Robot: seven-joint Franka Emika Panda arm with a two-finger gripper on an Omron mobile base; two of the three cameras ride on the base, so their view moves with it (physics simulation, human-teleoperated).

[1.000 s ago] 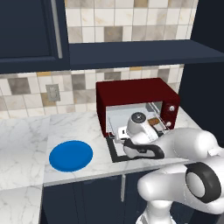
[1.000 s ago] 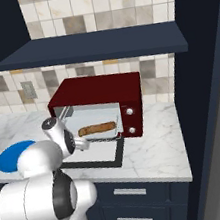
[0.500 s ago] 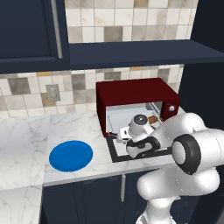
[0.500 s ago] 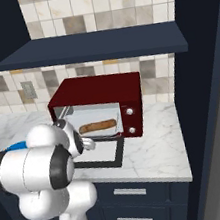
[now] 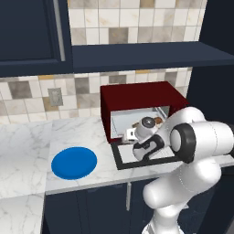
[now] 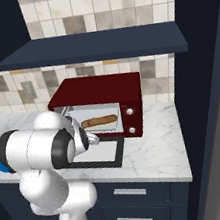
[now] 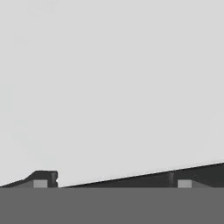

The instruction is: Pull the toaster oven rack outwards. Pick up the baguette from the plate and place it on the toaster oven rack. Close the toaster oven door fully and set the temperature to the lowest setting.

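Observation:
The dark red toaster oven [image 6: 98, 87] stands on the counter with its door [image 6: 120, 151] folded down flat in front. Inside, the baguette [image 6: 99, 120] lies on the light-grey rack [image 6: 108, 128]. The blue plate [image 5: 74, 162] sits bare to the oven's left. My gripper [image 5: 130, 135] hovers low over the open door, just in front of the cavity. In the hand view the gripper [image 7: 113, 183] is open with nothing between its fingertips [image 7: 43, 180], and it faces a pale grey surface with a dark edge at lower right, close up.
Two pale knobs [image 6: 129, 112] sit on the oven's right panel. A dark shelf [image 5: 137, 55] and tiled wall are above the oven. Marble counter [image 6: 154, 150] extends right of the oven; a dark tall cabinet [image 6: 210, 90] bounds it.
The arm's elbow and upper links have swung in front of the cameras. The hand has stayed by the oven front over the door. The baguette has moved deeper into the oven; the plate has not moved.

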